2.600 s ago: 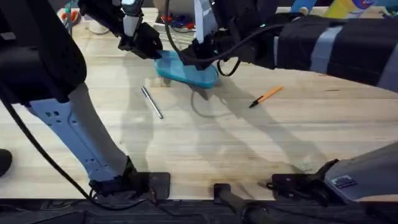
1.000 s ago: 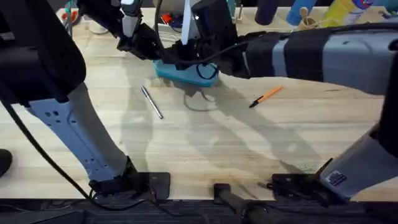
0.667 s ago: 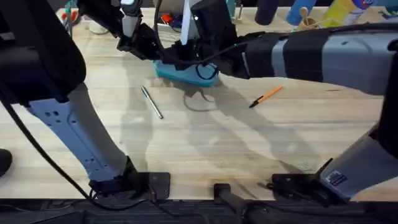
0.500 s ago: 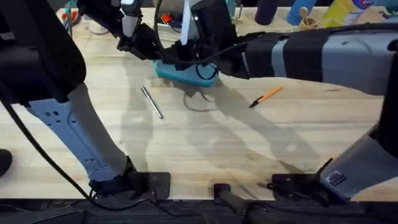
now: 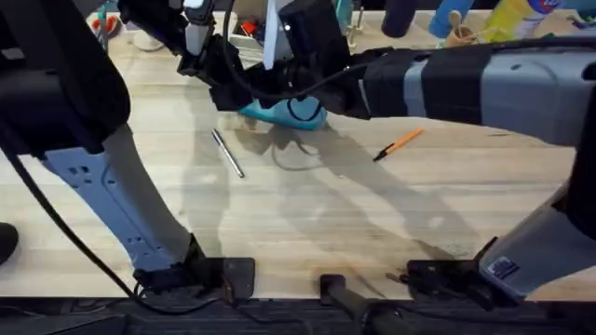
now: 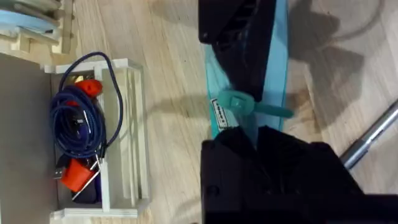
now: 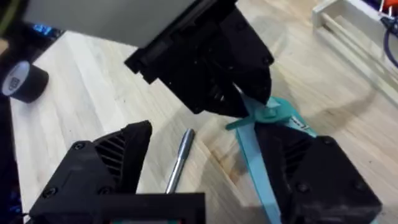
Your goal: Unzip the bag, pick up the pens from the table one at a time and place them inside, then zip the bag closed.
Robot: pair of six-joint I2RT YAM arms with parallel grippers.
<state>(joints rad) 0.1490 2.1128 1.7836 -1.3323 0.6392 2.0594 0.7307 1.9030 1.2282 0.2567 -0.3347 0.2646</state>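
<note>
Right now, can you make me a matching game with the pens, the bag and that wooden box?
Things:
1. orange pen
2. silver pen
3. bag
4. wooden box

Descriptions:
A. turquoise, between the two pincers
B. holds a coiled blue cable
C. lies alone on the table, on the right arm's side
D. lies on the table just in front of the bag, on the left arm's side

Pairs: 1-C, 2-D, 3-A, 4-B
</note>
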